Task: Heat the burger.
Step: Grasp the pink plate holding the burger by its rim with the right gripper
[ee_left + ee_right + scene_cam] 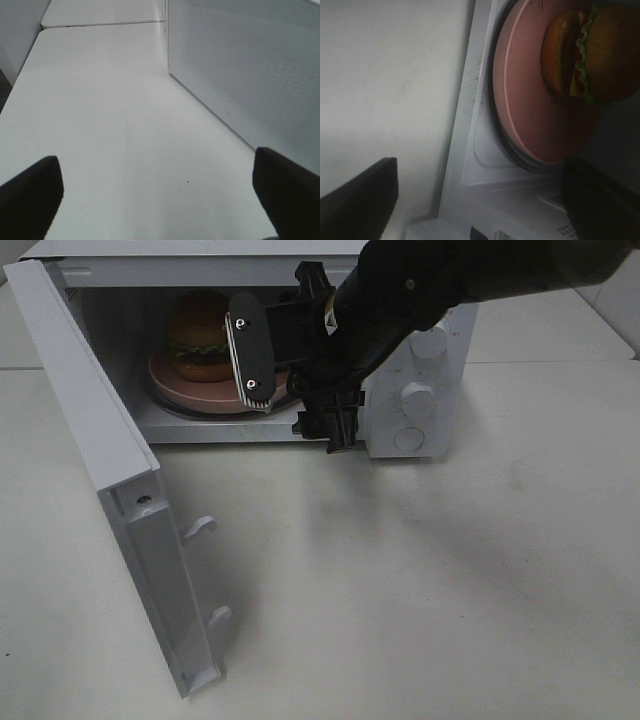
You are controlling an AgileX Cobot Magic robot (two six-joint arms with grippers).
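Right hand [290,390] open and empty; left hand [160,200] open too.

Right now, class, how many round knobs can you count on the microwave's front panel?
3, stacked on the panel right of the cavity: top knob, middle knob, bottom knob. The right arm crosses the panel's top, so more could be hidden.

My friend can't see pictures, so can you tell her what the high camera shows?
A burger sits on a pink plate inside a white microwave whose door hangs wide open. The robot's black right hand, open and empty, is at the microwave's opening, in front of the plate. The microwave stands on a white table.
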